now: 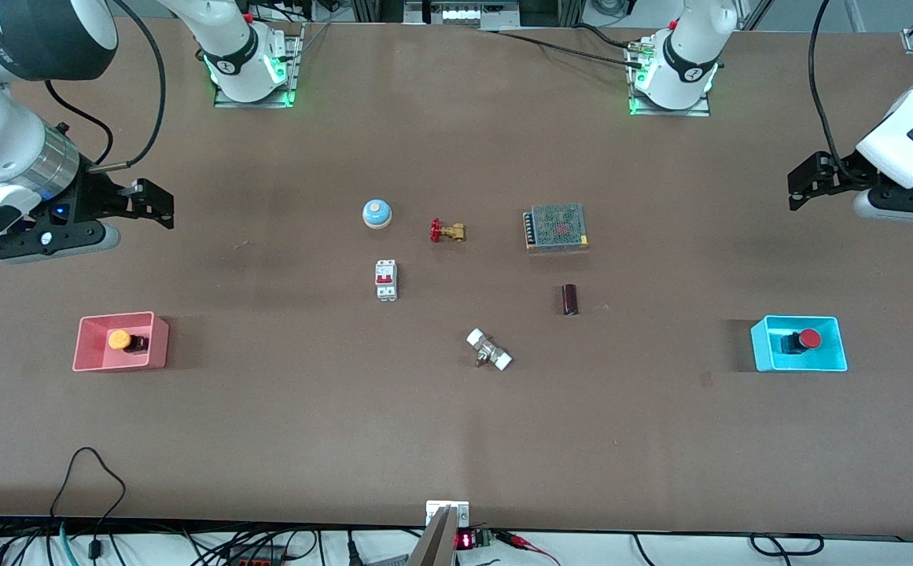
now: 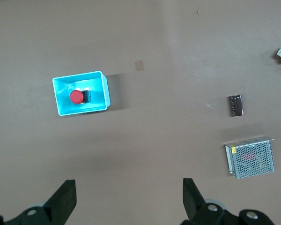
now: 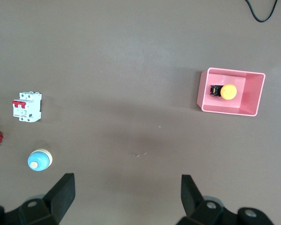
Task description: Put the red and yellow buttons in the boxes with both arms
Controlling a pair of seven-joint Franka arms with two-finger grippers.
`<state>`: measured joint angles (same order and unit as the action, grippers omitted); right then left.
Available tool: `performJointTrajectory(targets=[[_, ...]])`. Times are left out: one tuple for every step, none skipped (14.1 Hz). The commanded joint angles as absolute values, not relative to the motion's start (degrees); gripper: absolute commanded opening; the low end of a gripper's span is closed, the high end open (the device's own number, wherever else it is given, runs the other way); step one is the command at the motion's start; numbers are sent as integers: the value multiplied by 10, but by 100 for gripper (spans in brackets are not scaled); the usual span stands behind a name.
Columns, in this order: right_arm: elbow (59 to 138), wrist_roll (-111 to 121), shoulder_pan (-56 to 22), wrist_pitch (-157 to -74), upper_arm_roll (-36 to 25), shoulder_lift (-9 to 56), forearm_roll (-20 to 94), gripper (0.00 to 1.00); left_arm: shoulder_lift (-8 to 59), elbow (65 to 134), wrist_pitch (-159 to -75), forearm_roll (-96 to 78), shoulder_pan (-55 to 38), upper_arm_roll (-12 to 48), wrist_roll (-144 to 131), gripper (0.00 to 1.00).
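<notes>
The orange-yellow button (image 1: 120, 339) lies in the pink-red box (image 1: 159, 344) toward the right arm's end of the table. It also shows in the right wrist view (image 3: 228, 92), inside the box (image 3: 253, 97). The red button (image 1: 808, 339) lies in the cyan box (image 1: 761, 347) toward the left arm's end. It also shows in the left wrist view (image 2: 76, 97), inside the box (image 2: 104, 89). My right gripper (image 1: 159, 206) (image 3: 127, 180) is open and empty, up over bare table beside the pink-red box. My left gripper (image 1: 796, 189) (image 2: 129, 185) is open and empty, up over bare table beside the cyan box.
Mid-table lie a blue dome with a whitish centre (image 1: 377, 213), a brass valve with a red handle (image 1: 447, 232), a white circuit breaker (image 1: 386, 280), a mesh-covered power supply (image 1: 556, 227), a dark cylinder (image 1: 570, 299) and a white-ended fitting (image 1: 489, 350).
</notes>
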<state>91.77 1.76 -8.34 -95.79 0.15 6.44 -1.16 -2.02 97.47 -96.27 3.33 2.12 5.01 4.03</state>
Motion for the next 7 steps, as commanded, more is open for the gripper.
performJointTrajectory(targets=[[923, 4, -84, -948, 0, 56, -16, 100, -15, 960, -952, 30, 16, 46, 45, 100], [923, 4, -83, -947, 0, 56, -16, 100, -15, 960, -952, 30, 16, 46, 45, 100], [922, 4, -83, -947, 0, 56, -15, 100, -15, 960, -952, 30, 16, 46, 45, 100], [922, 4, -83, -947, 0, 56, -15, 100, -15, 960, -951, 30, 16, 46, 45, 100], [922, 4, -82, -947, 0, 56, -14, 100, -15, 960, -951, 30, 16, 46, 45, 100], [922, 5, -81, -947, 1, 56, -14, 100, -15, 960, -951, 30, 16, 46, 45, 100], [922, 5, -81, -946, 0, 56, -14, 100, -15, 960, -951, 30, 15, 46, 44, 100]])
